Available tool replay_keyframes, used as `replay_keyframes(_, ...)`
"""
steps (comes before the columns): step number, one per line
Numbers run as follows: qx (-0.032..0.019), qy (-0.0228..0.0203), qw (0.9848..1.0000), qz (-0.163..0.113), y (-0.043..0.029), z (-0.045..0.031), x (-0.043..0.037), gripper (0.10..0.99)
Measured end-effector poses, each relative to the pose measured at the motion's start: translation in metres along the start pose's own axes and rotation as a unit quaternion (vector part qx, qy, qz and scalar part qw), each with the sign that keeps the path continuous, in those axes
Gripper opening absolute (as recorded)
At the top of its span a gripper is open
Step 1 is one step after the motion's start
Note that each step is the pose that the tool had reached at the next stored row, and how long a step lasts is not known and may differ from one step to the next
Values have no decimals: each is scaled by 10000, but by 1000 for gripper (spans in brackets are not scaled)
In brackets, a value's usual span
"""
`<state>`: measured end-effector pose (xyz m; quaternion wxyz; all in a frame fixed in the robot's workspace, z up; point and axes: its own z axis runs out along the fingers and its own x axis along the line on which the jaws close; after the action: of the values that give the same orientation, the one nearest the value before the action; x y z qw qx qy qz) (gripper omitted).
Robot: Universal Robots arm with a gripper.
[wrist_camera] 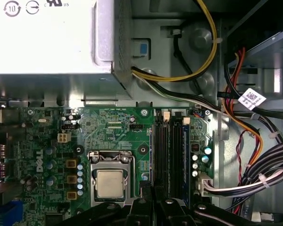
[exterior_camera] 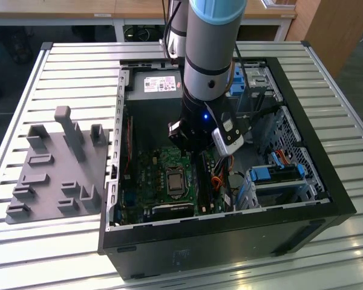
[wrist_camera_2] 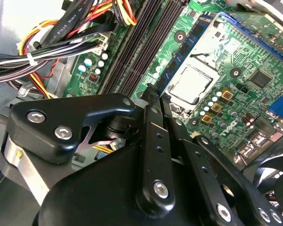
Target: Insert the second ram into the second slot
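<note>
The second ram stands on edge. Its long axis lies along the memory slots, pointing straight away from the gripper. The fingertips are pinched close on its near end; whether it is fully seated, I cannot tell. The processor socket sits just beside the gripper on one side. The black slots lie on the other, with cables beyond them.

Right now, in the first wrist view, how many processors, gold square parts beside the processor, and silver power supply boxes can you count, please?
processor: 1
gold square parts: 3
silver power supply box: 1
Total: 5
</note>
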<state>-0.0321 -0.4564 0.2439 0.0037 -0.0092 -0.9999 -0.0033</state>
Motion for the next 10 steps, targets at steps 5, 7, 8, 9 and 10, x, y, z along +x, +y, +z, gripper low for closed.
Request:
replay_keyframes(5,0,0,10000,1,0,43,-1,137)
replay_keyframes(7,0,0,10000,1,-1,58,-6,137)
replay_keyframes(8,0,0,10000,0,0,63,-9,137)
replay_keyframes(9,1,0,10000,1,-1,66,-9,137)
replay_keyframes(10,0,0,10000,1,-1,71,-11,137)
